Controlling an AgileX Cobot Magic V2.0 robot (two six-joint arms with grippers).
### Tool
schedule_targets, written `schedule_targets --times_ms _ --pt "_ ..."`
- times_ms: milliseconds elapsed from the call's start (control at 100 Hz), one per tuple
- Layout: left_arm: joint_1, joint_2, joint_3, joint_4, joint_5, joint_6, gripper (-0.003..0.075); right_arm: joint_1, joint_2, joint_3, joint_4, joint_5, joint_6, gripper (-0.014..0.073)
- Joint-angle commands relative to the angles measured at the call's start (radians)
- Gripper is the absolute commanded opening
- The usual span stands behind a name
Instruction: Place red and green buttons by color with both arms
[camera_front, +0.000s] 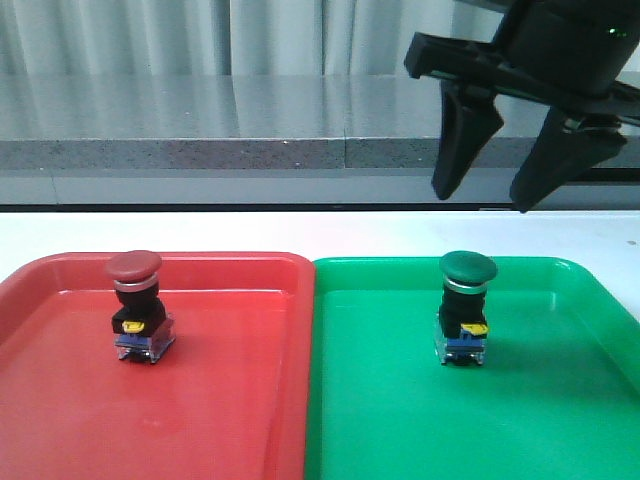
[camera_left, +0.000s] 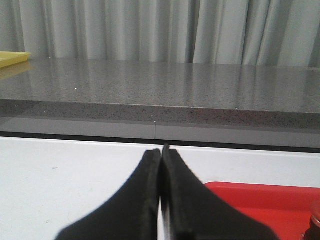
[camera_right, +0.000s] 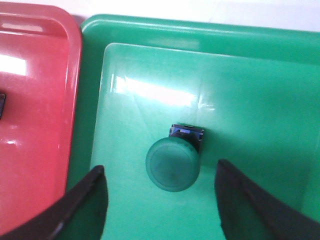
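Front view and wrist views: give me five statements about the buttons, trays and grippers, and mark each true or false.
1. The red button stands upright in the red tray. True.
2. The green button lies tipped on its side. False: it stands upright in the green tray, cap on top.
3. The right gripper is shut on the green button. False: its fingers are spread apart and it hangs above the button without touching it.
4. The left gripper has its fingers pressed together with nothing between them. True.
5. Both buttons share one tray. False: each is in the tray of its own color.
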Motion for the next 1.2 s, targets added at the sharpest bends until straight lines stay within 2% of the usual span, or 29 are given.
schedule_targets --times_ms 0,120,170,240,420,710,1190 --pt "-0.001 -0.032 0.012 -0.002 -0.079 -0.009 -0.002 -0.021 -0.067 -0.031 -0.018 -0.006 -0.014 0.0349" --pt "-0.001 -0.032 0.012 -0.002 -0.079 -0.009 -0.002 -0.06 -0.084 -0.031 -0.042 0.021 -0.014 0.015" --pt "-0.001 -0.032 0.012 -0.002 -0.079 -0.009 -0.002 -0.08 -0.091 -0.031 -0.052 0.033 -0.014 0.0099" --pt "-0.001 -0.032 0.012 -0.002 -0.079 -0.009 -0.002 -0.111 -0.104 -0.029 -0.059 0.046 -0.014 0.0071" --pt "-0.001 -0.032 0.012 -0.002 -0.079 -0.009 -0.002 -0.176 -0.169 -0.011 -0.099 0.061 -0.014 0.0069" --pt "-0.001 -0.032 0.012 -0.002 -0.079 -0.009 -0.002 -0.239 -0.338 0.105 -0.17 0.027 -0.014 0.0069" --pt "-0.001 -0.032 0.012 -0.002 -0.079 -0.009 -0.002 -0.244 -0.714 0.262 -0.398 -0.135 -0.014 0.0069"
